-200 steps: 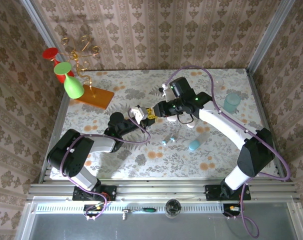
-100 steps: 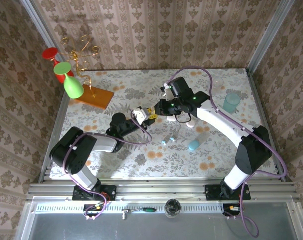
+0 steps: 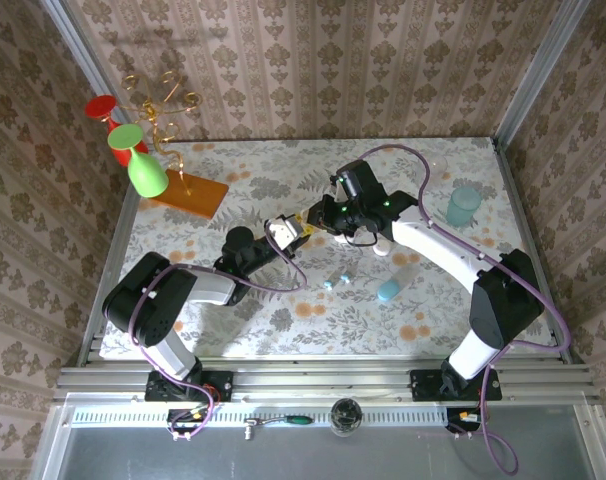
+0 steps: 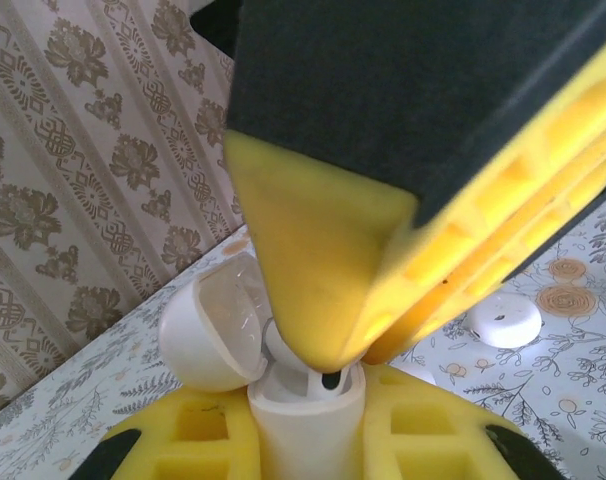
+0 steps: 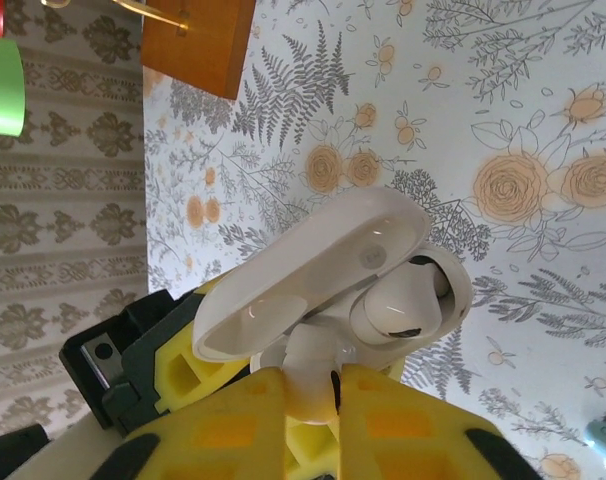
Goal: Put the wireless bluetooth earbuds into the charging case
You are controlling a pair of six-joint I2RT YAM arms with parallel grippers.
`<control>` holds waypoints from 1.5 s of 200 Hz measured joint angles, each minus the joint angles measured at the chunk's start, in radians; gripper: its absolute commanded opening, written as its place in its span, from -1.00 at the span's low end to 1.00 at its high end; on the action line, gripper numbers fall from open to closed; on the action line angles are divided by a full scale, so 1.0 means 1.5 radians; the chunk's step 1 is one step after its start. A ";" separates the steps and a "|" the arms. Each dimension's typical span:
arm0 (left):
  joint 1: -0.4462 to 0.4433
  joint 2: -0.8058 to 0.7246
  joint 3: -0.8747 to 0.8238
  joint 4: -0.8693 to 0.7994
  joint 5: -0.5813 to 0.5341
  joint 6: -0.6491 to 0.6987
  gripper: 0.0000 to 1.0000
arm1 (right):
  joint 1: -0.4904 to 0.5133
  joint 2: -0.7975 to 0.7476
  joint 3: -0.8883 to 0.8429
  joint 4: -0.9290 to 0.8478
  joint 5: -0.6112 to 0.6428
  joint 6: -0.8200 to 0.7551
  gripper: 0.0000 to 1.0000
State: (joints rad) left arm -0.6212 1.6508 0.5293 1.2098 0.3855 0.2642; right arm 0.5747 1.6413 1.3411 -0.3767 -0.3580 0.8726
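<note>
Your left jaws clamp the open case mid-bench; your right jaws pinch narrow on a white piece at its mouth. Ease straight in, gently. Two teal-tipped things lie on the bench.

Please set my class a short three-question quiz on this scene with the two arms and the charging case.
1. True or false: the charging case has its lid shut.
2. Which tool grips the case body? A) left tool B) right tool C) neither
3. Fill in: the right tool pinches a white ___ at the case's mouth.
Key: 1 false; 2 A; 3 earbud.
</note>
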 measured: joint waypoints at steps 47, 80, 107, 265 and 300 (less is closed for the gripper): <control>-0.001 0.003 -0.001 0.006 0.002 -0.001 -1.00 | -0.001 -0.003 -0.001 0.005 -0.002 -0.009 -0.10; -0.001 0.003 -0.003 0.012 0.009 -0.009 -1.00 | -0.007 -0.032 -0.017 0.002 0.007 -0.034 -0.03; 0.001 0.003 -0.003 0.013 0.023 -0.025 -1.00 | -0.016 -0.060 -0.024 0.003 0.010 -0.053 -0.20; 0.018 -0.015 -0.012 0.020 0.087 -0.094 -1.00 | -0.033 -0.046 -0.041 -0.010 -0.017 -0.099 -0.77; 0.018 -0.015 -0.012 0.022 0.090 -0.097 -1.00 | -0.019 -0.044 -0.041 -0.010 -0.030 -0.099 -0.77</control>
State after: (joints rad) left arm -0.5941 1.6279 0.5114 1.2430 0.5209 0.1192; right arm 0.5461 1.5753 1.2797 -0.3920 -0.4026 0.7242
